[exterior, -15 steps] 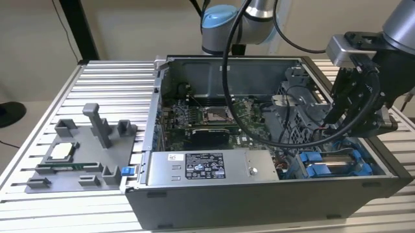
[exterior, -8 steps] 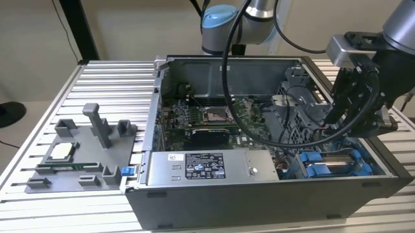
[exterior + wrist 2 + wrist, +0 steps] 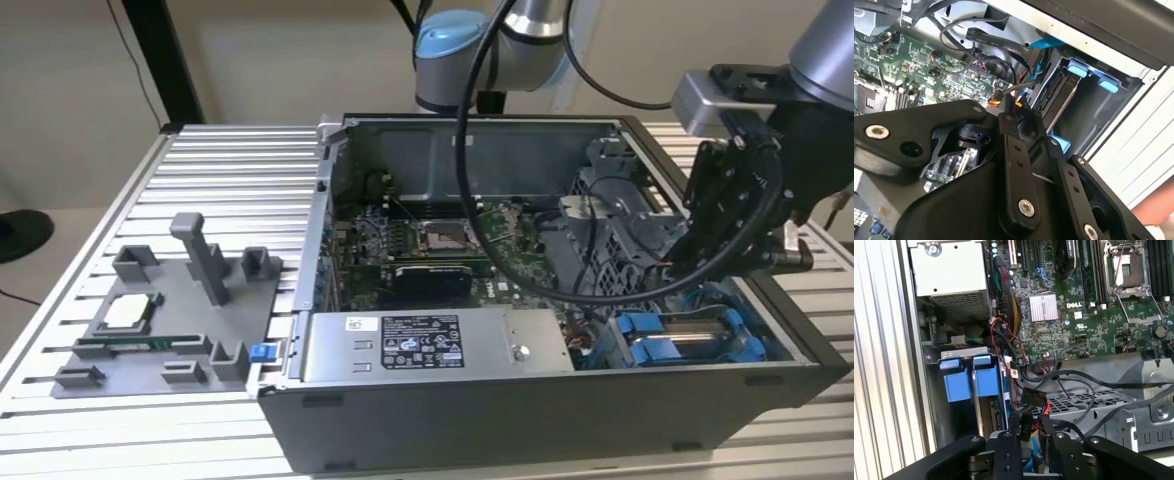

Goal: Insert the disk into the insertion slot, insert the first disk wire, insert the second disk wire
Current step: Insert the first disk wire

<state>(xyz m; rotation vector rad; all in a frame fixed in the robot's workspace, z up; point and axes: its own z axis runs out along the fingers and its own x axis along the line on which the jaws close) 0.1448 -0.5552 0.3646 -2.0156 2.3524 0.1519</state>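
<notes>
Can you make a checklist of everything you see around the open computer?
Surface: slatted metal table, holding an open computer case.
Job's things: disk sits in the insertion slot, blue clips around it.
Clutter: grey parts tray beside the case; power-supply box inside.
Gripper: gripper low in the case beside the slot, apparently shut on a black wire plug.
Cables: black arm cable loops over the motherboard; red and black wires near the slot.
Surroundings: beige wall, black post.

Bright, even light; soft shadows
</notes>
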